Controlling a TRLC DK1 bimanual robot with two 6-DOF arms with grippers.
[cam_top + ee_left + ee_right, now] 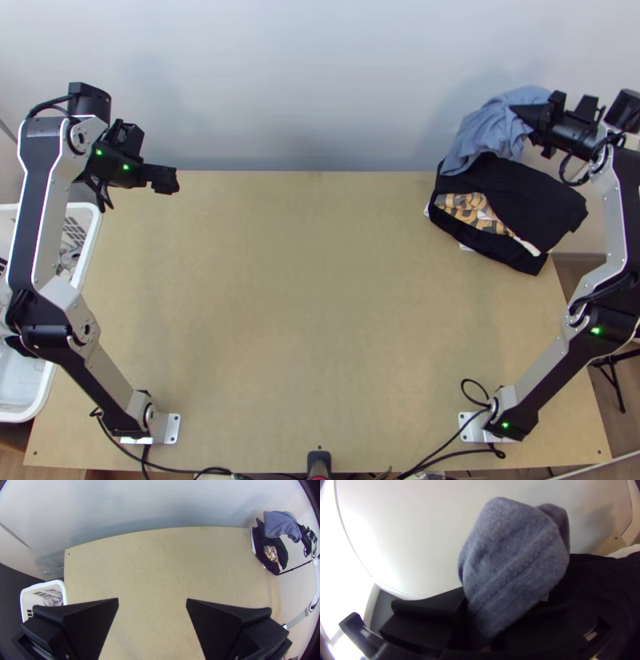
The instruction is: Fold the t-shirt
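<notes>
The bunched blue-grey t-shirt [486, 132], pinched in the right gripper's [514, 112] fingers, hangs at the dark clothes pile [532, 196], two o'clock on the worktop [304, 280]. Better spread it low before letting go. Left gripper [152, 600]: ten o'clock, fingers wide apart.

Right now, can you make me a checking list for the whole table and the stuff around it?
Surface: light wooden table.
Job's things: blue cloth, bunched, over the pile of dark clothes at the far right corner.
Clutter: white basket beside the table's left edge, clothes inside.
Left gripper: open, holding nothing.
Right gripper: shut on the blue cloth.
Cables: black cables along the near edge.
Surroundings: pale wall beyond the far edge.
</notes>
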